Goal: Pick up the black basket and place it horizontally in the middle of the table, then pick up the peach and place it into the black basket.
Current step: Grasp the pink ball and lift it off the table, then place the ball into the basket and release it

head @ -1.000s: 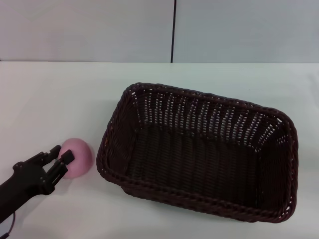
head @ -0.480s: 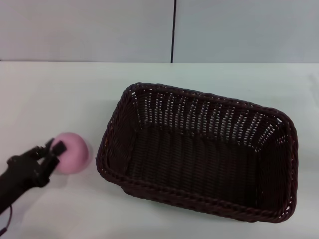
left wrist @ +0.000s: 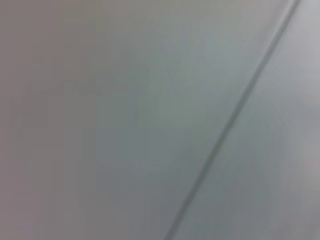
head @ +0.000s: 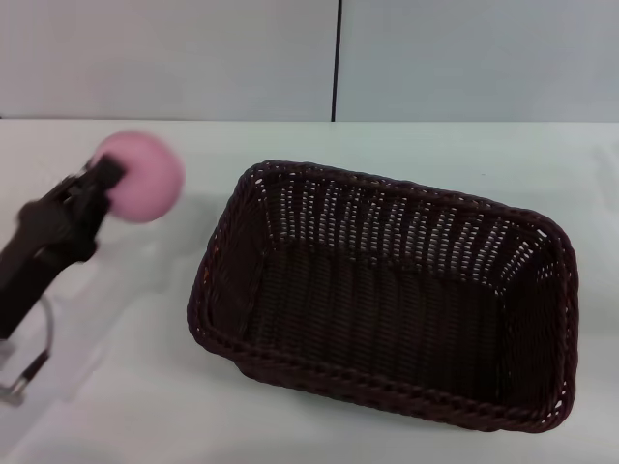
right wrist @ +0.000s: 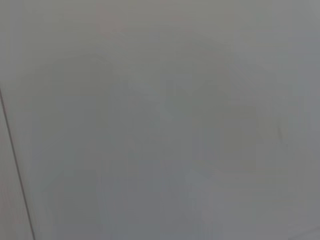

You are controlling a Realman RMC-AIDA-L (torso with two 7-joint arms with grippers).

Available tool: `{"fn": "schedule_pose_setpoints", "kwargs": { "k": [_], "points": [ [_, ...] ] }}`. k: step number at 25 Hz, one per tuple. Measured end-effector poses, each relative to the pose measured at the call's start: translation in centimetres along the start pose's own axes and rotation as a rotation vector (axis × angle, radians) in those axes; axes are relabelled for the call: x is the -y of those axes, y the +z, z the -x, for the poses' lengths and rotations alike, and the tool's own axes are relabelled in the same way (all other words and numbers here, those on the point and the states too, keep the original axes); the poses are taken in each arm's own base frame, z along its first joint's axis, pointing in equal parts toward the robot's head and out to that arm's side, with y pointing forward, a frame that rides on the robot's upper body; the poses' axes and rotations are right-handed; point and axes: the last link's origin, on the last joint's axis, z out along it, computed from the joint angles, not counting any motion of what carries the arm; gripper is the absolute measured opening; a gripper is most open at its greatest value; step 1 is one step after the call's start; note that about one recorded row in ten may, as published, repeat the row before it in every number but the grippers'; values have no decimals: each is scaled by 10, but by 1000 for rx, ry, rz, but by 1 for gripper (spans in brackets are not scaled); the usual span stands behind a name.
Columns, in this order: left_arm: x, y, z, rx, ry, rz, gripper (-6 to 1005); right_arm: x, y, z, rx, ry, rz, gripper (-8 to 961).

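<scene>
The black basket lies on the white table in the head view, long side running left to right, open and empty. My left gripper is shut on the pink peach and holds it in the air, up and to the left of the basket's left end. The peach casts a faint shadow on the table below it. The right gripper is out of view. Both wrist views show only plain grey surface with a dark seam line.
A grey wall with a dark vertical seam stands behind the table. A thin cable hangs from my left arm at the left edge.
My left gripper closed on the peach and lifted it off the table, moving up and slightly toward the basket. The basket has not moved.
</scene>
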Motion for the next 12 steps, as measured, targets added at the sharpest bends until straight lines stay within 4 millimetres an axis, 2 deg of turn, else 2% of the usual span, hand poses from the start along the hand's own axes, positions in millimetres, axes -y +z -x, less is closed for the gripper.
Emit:
{"fn": "schedule_pose_setpoints", "kwargs": {
  "k": [1,3,4,5,6,7,8,9,12],
  "points": [
    [-7,15,-1,-12,-16,60,123,-1,0,-1,-2,-2,0,332],
    [-7,15,-1,-12,-16,60,108,-2,0,-4,-3,-3,-1,332],
    [-15,34,0,-8,-32,131,100,-3,0,-5,-4,-2,-1,332],
    [-30,65,8,61,-41,258,92,-4,0,-5,-5,0,-1,332],
    [-30,65,8,61,-41,258,84,-4,0,-6,-5,2,-2,331],
    [-38,79,12,110,-34,324,75,-4,0,-6,-6,4,-2,331],
    [-38,79,12,110,-34,324,67,-4,0,-7,-7,6,-2,331],
    [-44,93,19,182,-17,383,59,-4,0,-7,-9,8,-4,331],
    [-46,100,26,247,2,398,52,-4,0,-9,-16,12,-12,331]
  ]
}}
